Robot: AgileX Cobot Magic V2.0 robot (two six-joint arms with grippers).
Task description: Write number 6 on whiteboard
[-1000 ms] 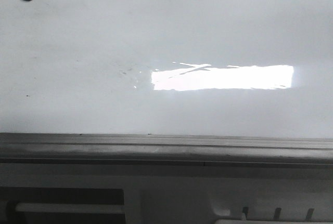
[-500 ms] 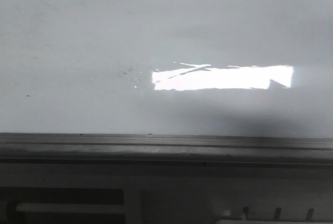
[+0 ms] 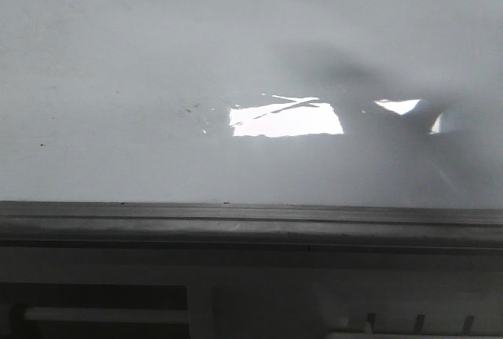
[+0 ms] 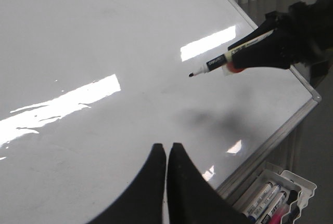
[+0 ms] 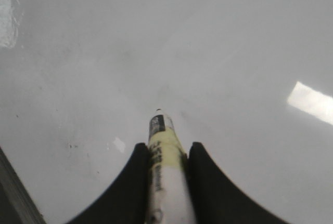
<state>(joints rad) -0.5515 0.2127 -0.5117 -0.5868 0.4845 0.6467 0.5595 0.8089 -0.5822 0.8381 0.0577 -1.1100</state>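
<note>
A: State the right arm's pose.
B: The right gripper (image 5: 165,156) clamps a pale yellow-and-white marker with a black tip (image 4: 218,64) between its black fingers (image 5: 208,182). In the left wrist view the marker tip hangs above the large glossy white whiteboard with a grey metal edge rail (image 4: 104,37), apart from the surface, with a soft shadow on the board beneath it.
A: And the left arm?
B: The left gripper (image 4: 167,154) is poised over the board, fingers pressed together, grasping nothing.
A: Is a 6 on the board?
B: No drawn line shows in any view. A white tray of spare markers (image 4: 276,198) sits beside the rail.
</note>
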